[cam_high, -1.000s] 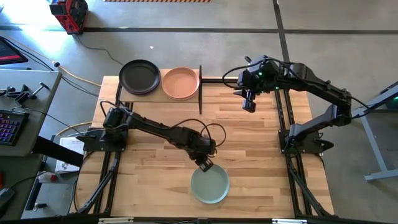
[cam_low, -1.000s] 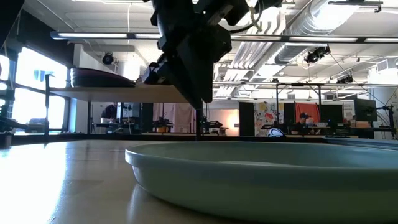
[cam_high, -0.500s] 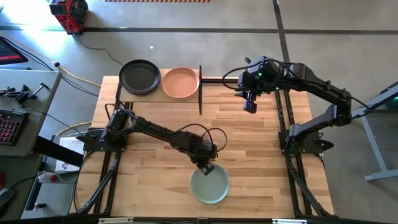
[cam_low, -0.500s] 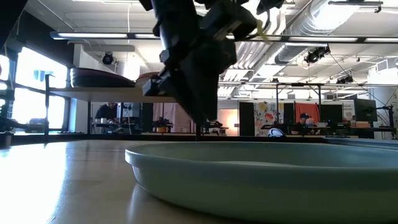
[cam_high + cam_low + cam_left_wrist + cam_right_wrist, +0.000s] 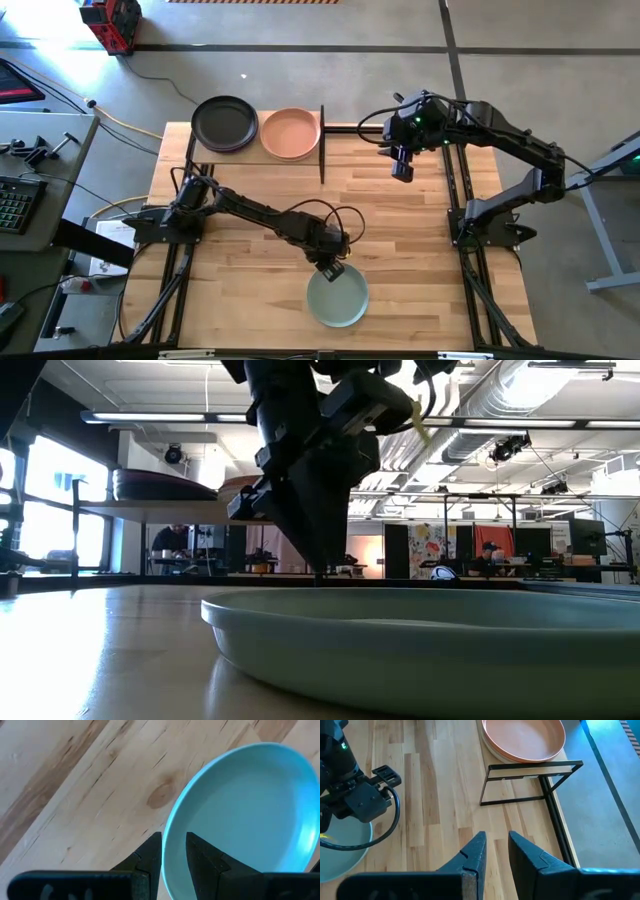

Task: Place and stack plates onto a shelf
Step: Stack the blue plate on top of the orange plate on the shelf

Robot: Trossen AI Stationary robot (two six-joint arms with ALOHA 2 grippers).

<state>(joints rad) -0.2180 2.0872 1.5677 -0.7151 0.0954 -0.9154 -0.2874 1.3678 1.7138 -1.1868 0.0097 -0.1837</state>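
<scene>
Left gripper [image 5: 173, 851] straddles the sage plate's [image 5: 338, 298] 11 o'clock rim, fingers apart; a shallow bite may slip.

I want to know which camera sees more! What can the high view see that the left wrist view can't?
Only the high view shows the black plates and the orange plate on the shelf, the right gripper hovering over the table, and both whole arms. Only the left wrist view shows the left fingers straddling the green plate's rim. Both show the green plate and the left gripper at its edge.
</scene>
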